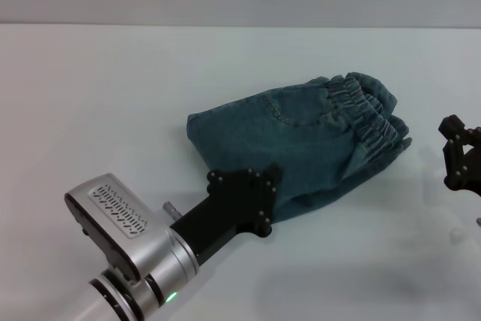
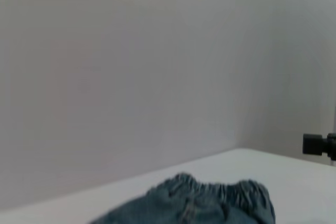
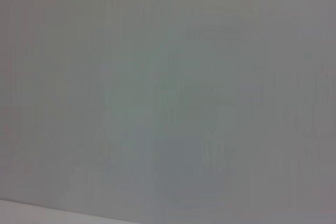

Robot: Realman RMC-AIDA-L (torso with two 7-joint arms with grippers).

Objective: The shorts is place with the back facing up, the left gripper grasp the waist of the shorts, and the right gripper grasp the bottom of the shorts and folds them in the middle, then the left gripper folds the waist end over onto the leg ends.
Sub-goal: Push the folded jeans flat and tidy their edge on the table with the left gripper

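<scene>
The shorts (image 1: pixel 301 148) lie folded mid-surface, waist (image 1: pixel 368 110) toward the right. The left pincer (image 1: pixel 252 199) touches their near-left edge, far closer than the right pincer (image 1: pixel 462 159); neither pincer's opening can be told.

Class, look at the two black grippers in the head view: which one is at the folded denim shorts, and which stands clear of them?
The left gripper is at the near edge of the shorts. The right gripper stands apart, beyond the waist.

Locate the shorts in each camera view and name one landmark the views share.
Head view: the shorts lie folded at centre, waist toward the right gripper.
Left wrist view: at the bottom edge, right of centre.
Right wrist view: not in it.
Shared landmark: the puckered waist, in head and left wrist views.
</scene>
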